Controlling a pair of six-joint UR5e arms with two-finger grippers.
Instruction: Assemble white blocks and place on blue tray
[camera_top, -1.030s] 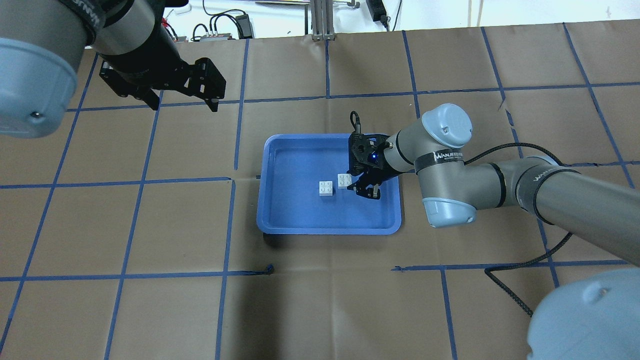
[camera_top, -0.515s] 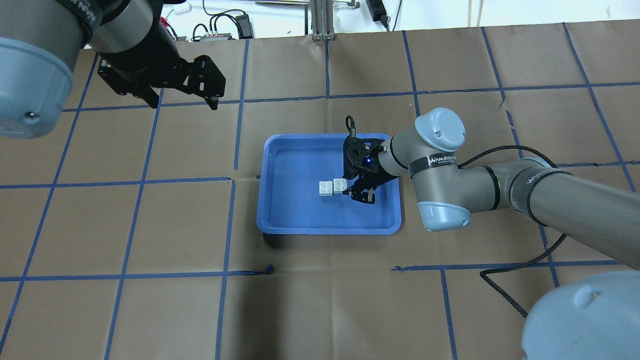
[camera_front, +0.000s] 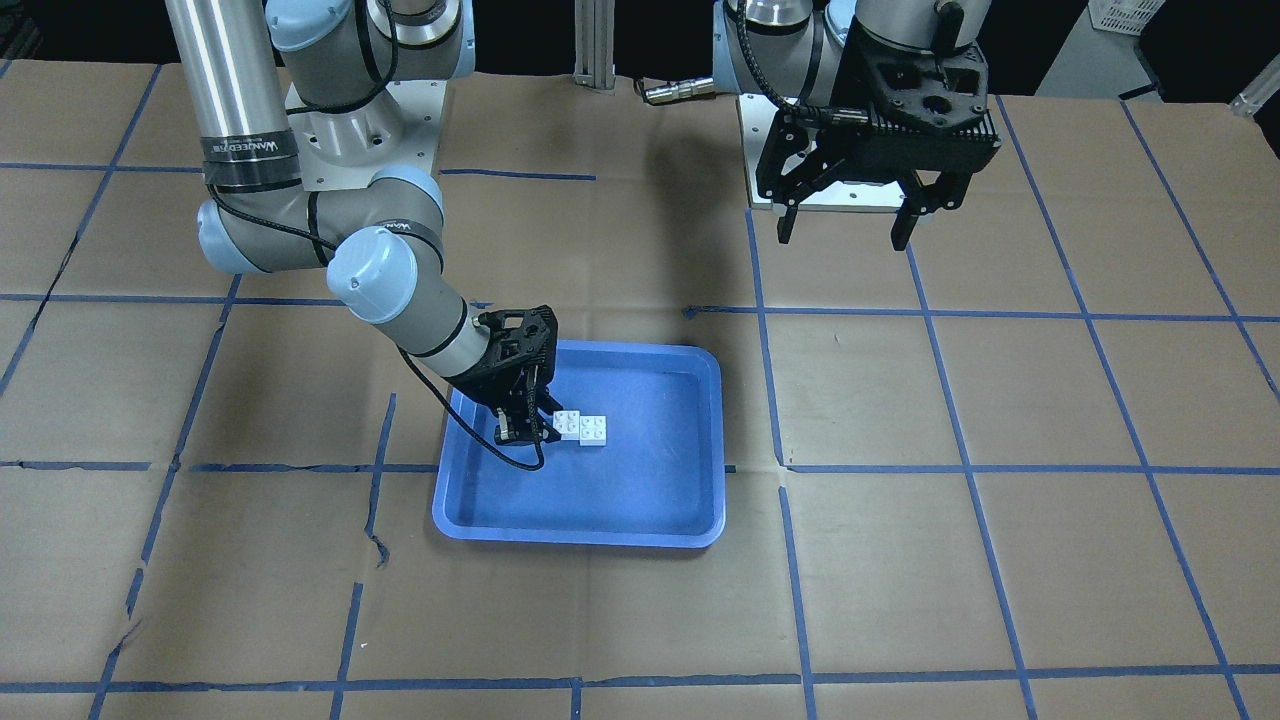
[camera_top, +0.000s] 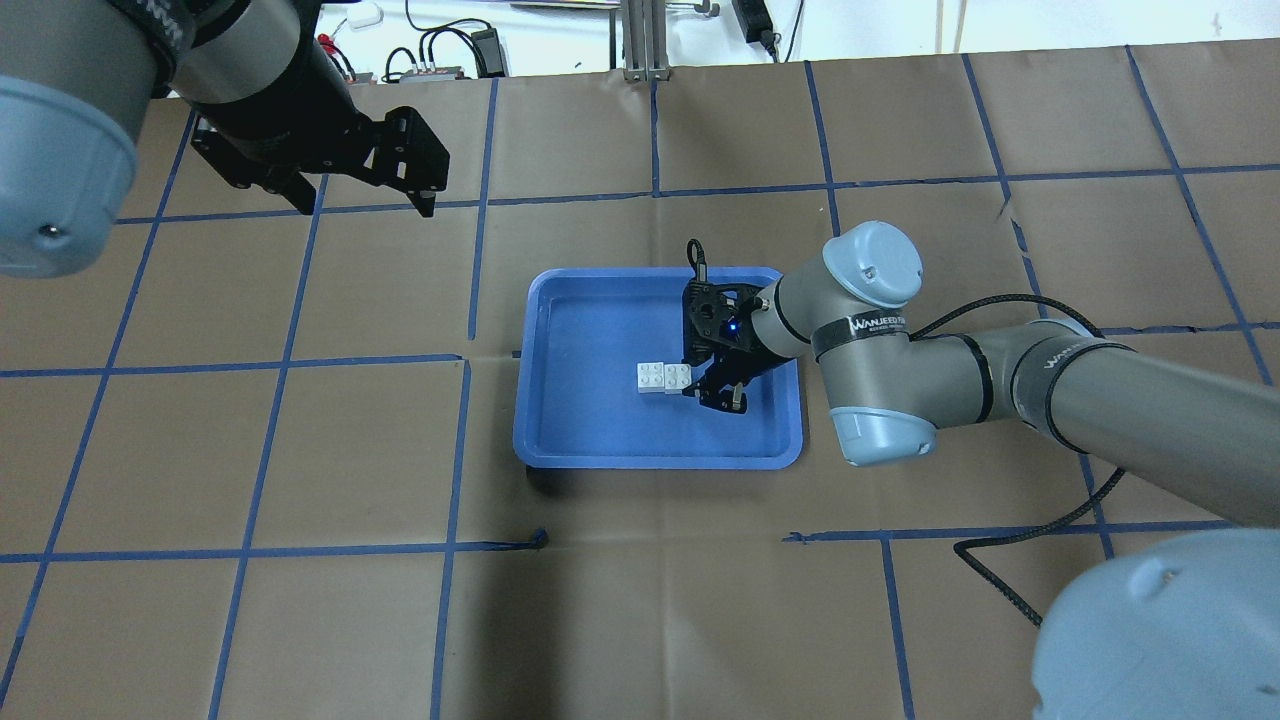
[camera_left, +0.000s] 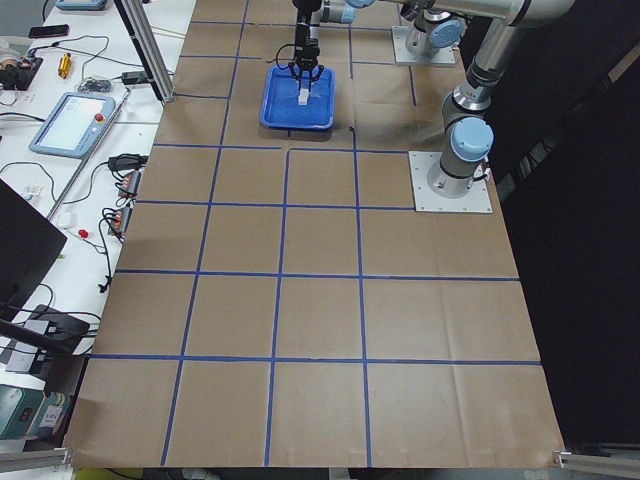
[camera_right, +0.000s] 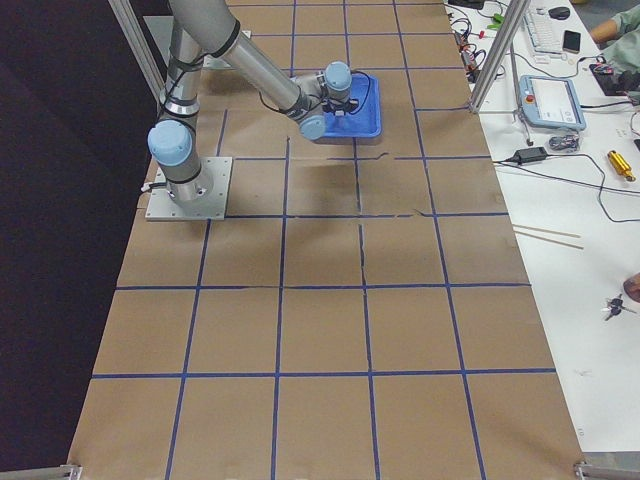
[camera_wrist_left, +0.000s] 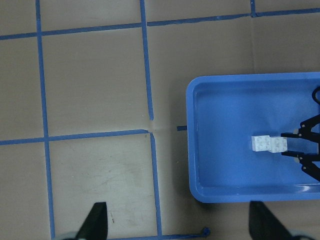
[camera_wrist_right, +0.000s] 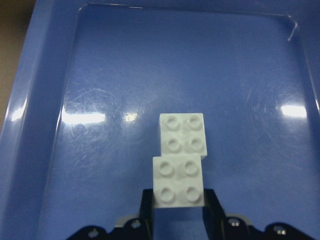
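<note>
Two white blocks lie side by side in the blue tray. My right gripper is shut on the right-hand white block and holds it against the free white block. In the right wrist view the held block sits between my fingers, its far edge slightly over the free block; both show their studs. In the front view the held block touches the free block. My left gripper hangs open and empty above the far left of the table.
The tray's raised rim surrounds the blocks, with bare tray floor in front and to the left of them. Brown paper with blue tape lines covers the table. The right arm's cable loops over the table at the right.
My right gripper has moved left across the tray with its white block, closing the gap until it meets the free block. The left arm has barely moved.
</note>
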